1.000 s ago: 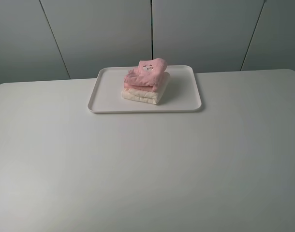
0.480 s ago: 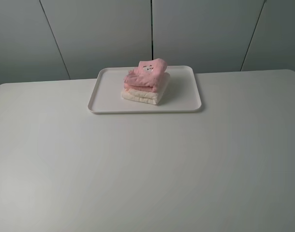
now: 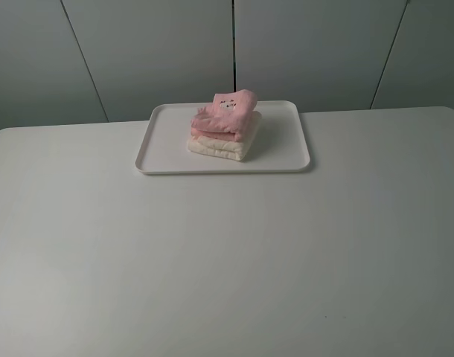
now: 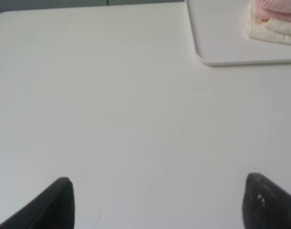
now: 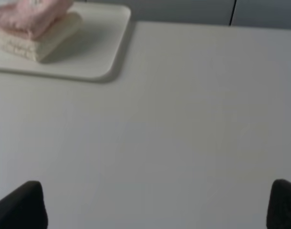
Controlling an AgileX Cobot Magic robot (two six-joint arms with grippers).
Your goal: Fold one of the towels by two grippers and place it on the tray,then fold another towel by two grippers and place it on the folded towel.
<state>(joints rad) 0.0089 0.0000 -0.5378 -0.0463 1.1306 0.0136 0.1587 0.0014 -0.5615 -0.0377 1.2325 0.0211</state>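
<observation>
A folded pink towel with a small face print lies on top of a folded cream towel, both on the white tray at the back middle of the table. The stack also shows in the left wrist view and in the right wrist view. My left gripper is open and empty, well back from the tray over bare table. My right gripper is open and empty too, also far from the tray. Neither arm shows in the exterior high view.
The white table stretches wide in front of the tray. Grey wall panels stand behind the table's back edge. The tray's corner lies off to one side of the left gripper.
</observation>
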